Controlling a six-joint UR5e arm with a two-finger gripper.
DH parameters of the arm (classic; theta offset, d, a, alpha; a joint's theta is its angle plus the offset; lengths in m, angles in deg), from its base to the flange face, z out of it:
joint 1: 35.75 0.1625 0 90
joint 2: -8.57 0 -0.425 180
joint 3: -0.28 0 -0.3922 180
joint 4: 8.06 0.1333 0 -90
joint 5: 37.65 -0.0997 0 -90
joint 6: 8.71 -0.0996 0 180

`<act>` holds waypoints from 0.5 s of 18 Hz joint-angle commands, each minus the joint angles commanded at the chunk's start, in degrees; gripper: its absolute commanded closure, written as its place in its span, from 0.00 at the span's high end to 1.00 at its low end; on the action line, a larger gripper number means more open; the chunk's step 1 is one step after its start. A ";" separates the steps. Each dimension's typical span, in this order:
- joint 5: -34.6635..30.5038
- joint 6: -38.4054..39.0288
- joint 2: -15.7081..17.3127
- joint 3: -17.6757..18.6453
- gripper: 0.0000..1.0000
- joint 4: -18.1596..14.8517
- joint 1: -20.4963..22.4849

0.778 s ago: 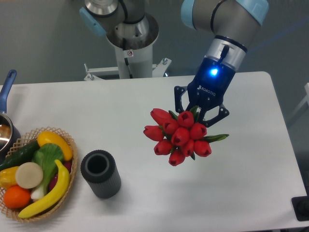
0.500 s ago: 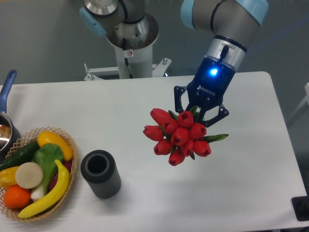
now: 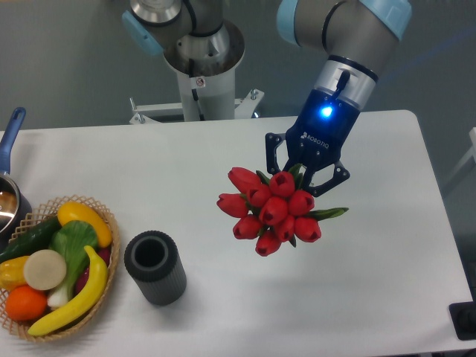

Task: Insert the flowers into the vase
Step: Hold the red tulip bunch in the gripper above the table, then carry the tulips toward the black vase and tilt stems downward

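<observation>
The pincer (image 3: 303, 169) hangs over the right half of the worktop (image 3: 223, 149), its two dark fingers closed about the stems of the flowers (image 3: 269, 210). A blue light shows on the pincer body.

Flowers: one bunch, about ten red buds counted, some overlapping so the count is not exact. The bunch is held clear of the worktop surface. Buds face the camera and lean toward the lower left; the stems run back up and to the right, into the pincer, so the long axis lies along that diagonal. One green leaf sticks out to the right of the buds.

Vase (image 3: 155, 267): one, dark grey, ribbed, standing upright on the worktop with its round mouth open upward. It stands well apart from the bunch, to the lower left. The worktop between bunch and vase carries nothing.

Basket (image 3: 104, 216): one, wicker, just left of the vase at the worktop's left edge. It holds a banana, an orange fruit, a cucumber and other produce. Basket and vase do not touch.

Pot (image 3: 9, 202): one, cut off by the left frame edge, blue handle pointing up.

The bunch sits well inside the worktop's right and far edges.
</observation>
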 joint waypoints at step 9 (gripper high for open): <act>14.22 -0.71 -1.67 -0.09 0.29 2.99 -2.63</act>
